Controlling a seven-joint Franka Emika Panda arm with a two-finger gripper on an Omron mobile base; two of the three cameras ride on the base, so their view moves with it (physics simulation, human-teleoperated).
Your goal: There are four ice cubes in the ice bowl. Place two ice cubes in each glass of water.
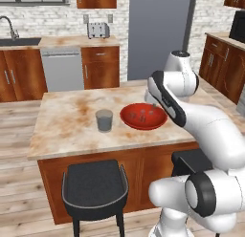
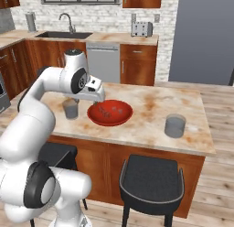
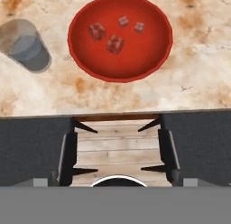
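Four ice cubes point(image 3: 115, 44) lie in ice bowl point(image 3: 153, 60).

The end effector point(image 2: 97, 99) hangs high and short of the red bowl point(image 3: 155, 60), with open air under it. One glass point(image 2: 70, 108) stands close on its left; the other glass point(image 2: 175, 125) is far right. The table point(image 1: 67, 121) between is bare.

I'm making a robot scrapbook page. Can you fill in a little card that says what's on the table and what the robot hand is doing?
bowl: wide shallow red bowl on the marble-look island counter
ice: four small pale cubes inside the bowl
glasses: two short grey tumblers, one on each side of the bowl, no ice seen in them
gripper: open, holding nothing, in the air short of the bowl
stools: two dark stools at the counter's near side
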